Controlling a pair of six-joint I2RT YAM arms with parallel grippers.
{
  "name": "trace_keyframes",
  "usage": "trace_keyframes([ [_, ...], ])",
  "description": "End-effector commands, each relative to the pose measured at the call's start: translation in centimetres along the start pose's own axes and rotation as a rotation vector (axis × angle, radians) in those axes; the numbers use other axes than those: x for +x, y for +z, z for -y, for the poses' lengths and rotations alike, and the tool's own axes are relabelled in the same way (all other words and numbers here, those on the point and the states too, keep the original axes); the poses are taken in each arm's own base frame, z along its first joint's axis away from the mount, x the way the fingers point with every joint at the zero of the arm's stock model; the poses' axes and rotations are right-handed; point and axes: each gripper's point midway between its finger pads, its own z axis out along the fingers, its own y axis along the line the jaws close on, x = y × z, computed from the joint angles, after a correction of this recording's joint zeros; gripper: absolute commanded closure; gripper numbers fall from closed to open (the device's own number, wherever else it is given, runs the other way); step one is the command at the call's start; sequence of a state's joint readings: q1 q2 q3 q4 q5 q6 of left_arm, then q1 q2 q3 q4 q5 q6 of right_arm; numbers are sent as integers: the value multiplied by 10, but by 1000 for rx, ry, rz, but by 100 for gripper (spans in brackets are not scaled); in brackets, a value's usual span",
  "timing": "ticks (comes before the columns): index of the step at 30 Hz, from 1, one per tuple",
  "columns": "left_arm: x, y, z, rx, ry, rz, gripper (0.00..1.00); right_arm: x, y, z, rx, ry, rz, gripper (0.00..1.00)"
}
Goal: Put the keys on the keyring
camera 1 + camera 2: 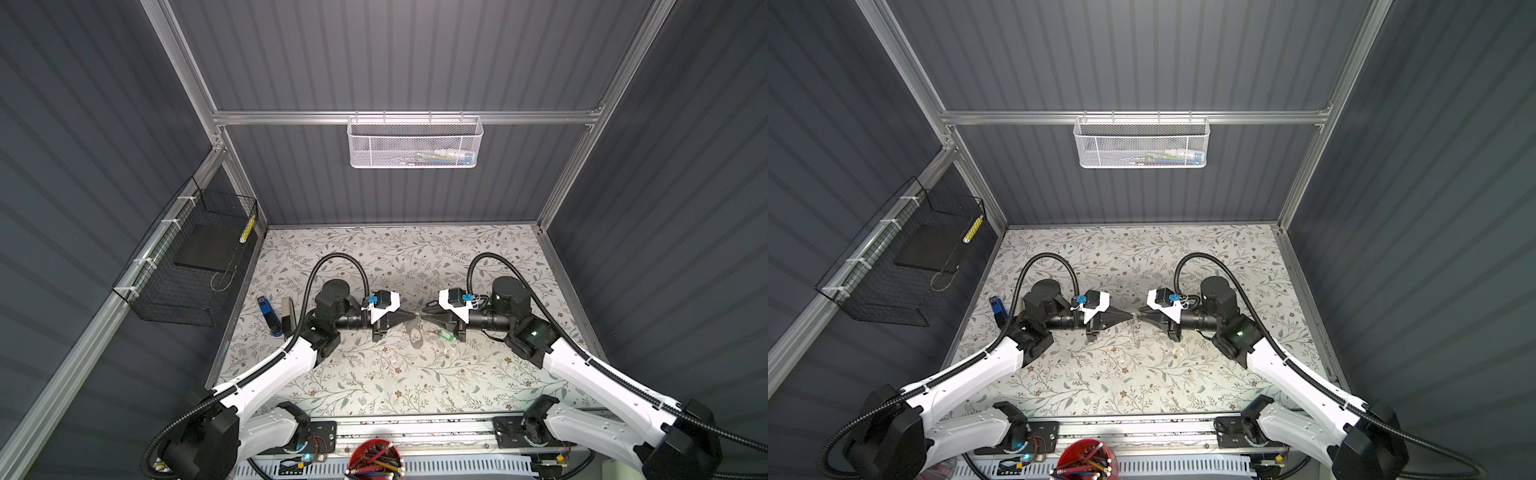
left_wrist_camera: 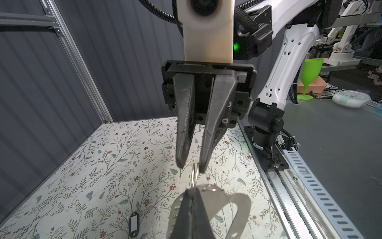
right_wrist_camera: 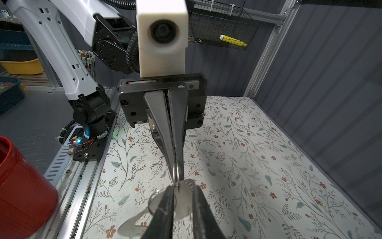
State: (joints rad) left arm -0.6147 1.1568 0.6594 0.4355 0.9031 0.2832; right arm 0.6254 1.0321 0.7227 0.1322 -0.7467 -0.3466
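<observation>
The fingers of my left end effector [image 2: 192, 192] are matt black plastic. Those of my right end effector [image 2: 192, 168] are the same, with a finely ribbed, scuffed inner face. The keyring [image 2: 241, 207] is flat, dull grey metal with a brushed look, and the wire ring [image 2: 194, 175] is brighter, polished metal. The black key tag [image 2: 134, 222] is glossy plastic around a white insert. The bench [image 2: 103, 165] has a smooth, matt, flower-printed covering. The frame rail [image 2: 82, 68] is satin aluminium. The red cup [image 3: 20, 196] is smooth with a slight sheen.

This was a robotics lab's test cell. An aluminium frame [image 1: 399, 117] with grey ribbed panels [image 1: 395, 54] enclosed a floral tabletop [image 1: 374, 374]. A white mesh basket [image 1: 415, 143] hung far, a black wire basket [image 1: 187, 266] left, and another robot arm [image 2: 341, 47] stood outside.
</observation>
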Motion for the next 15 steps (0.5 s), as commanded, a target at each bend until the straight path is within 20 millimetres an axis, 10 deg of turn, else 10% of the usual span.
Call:
trace_keyframes([
  [1, -7, 2, 3, 29, 11, 21, 100, -11, 2, -2, -23, -6, 31, 82],
  [15, 7, 0, 7, 47, 42, -75, 99, -11, 3, -7, -70, 6, 9, 100],
])
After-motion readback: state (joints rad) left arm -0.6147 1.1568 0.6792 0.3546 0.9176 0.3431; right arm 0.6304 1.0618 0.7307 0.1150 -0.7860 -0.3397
